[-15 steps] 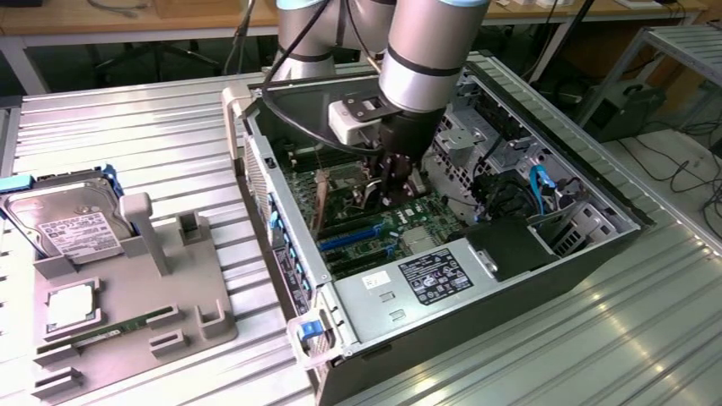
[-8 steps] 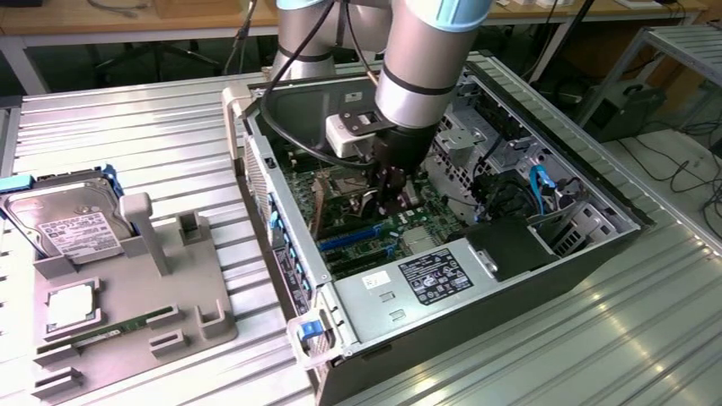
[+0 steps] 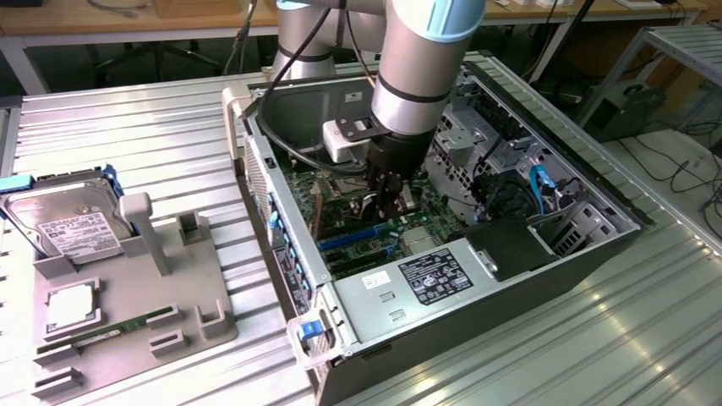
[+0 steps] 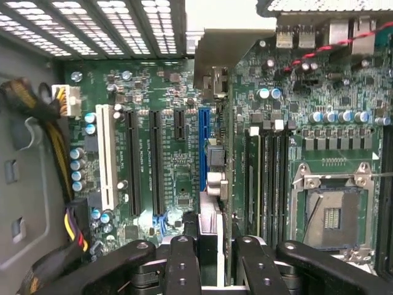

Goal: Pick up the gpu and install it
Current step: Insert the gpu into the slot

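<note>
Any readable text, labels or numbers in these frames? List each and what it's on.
None can be read.
Black label on the power supply: print too small.
White label on the hard drive: blurred.
White silkscreen on the motherboard: too small.

Arm [image 3: 412,76] vertical, pincer [image 3: 390,211] pointing down, clamped on gpu [image 4: 216,184].

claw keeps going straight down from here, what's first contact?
Likely the motherboard. The claw is shut on the gpu, held edge-on over the blue slot, so the card's lower edge should meet that slot first. The gap between them is hard to judge.
</note>
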